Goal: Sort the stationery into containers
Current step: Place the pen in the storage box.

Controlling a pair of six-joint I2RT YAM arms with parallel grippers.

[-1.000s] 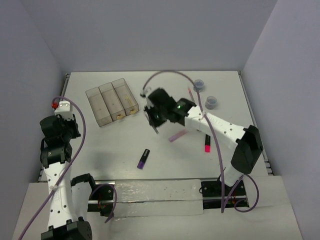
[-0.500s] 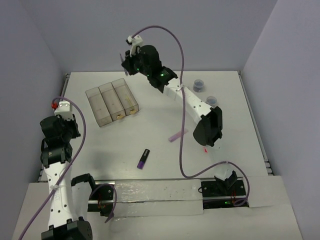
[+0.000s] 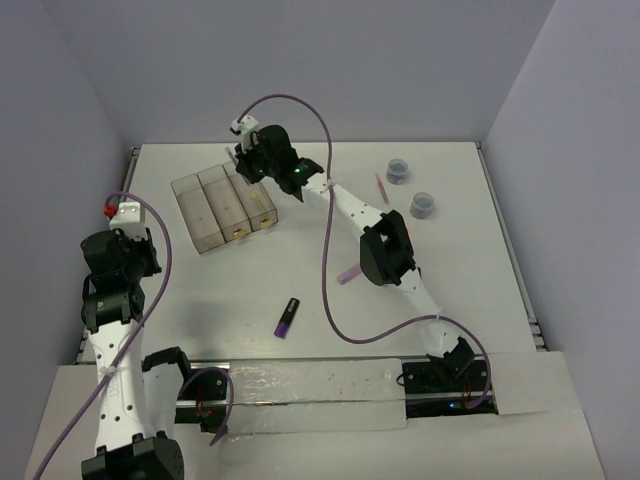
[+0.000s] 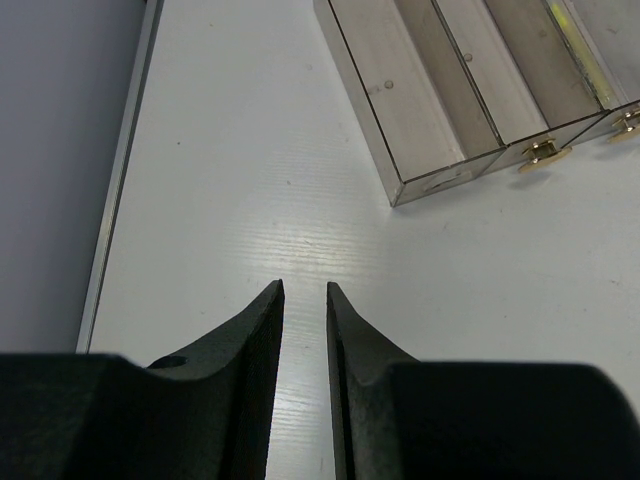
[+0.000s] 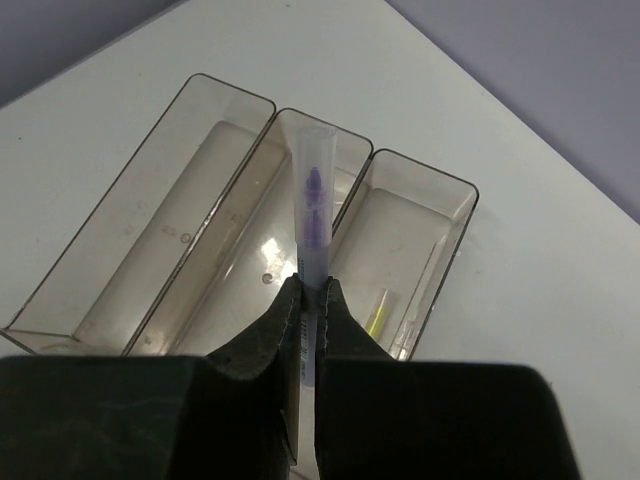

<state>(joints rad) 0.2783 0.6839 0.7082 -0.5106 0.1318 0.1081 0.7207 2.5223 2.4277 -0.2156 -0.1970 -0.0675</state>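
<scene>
Currently I see the right gripper [image 5: 310, 286] pinched shut on a pale lilac marker [image 5: 312, 190], gripping it near the middle so that an end juts out on either side of the fingertips. From the right wrist view the marker lines up over the middle bin [image 5: 240, 235] of the three bins [image 3: 200, 222], held above it and not resting on anything I can make out. The bin next to it, on the right in that view [image 5: 442, 215], has a thin yellow stick [image 5: 378, 308] lying in it, with another pale stick alongside whose colour I cannot tell. The other two bins look bare inside.

From overhead, the right arm reaches far across the table [image 3: 460, 260] to the back end of the bin row. The left gripper [image 4: 305, 290] hangs over bare table just near the front-left corner of the bins. Its jaws are a narrow slit apart with nothing between them.

Out on the table, a purple marker [image 3: 288, 317] lies by itself toward the front. A short lilac piece [image 3: 348, 274] peeks out beside the right arm's elbow. Two grey-blue rolls [image 3: 398, 169] sit near the back right, well apart from the bins, with a thin pink stick [image 3: 381, 187] just beside them.
</scene>
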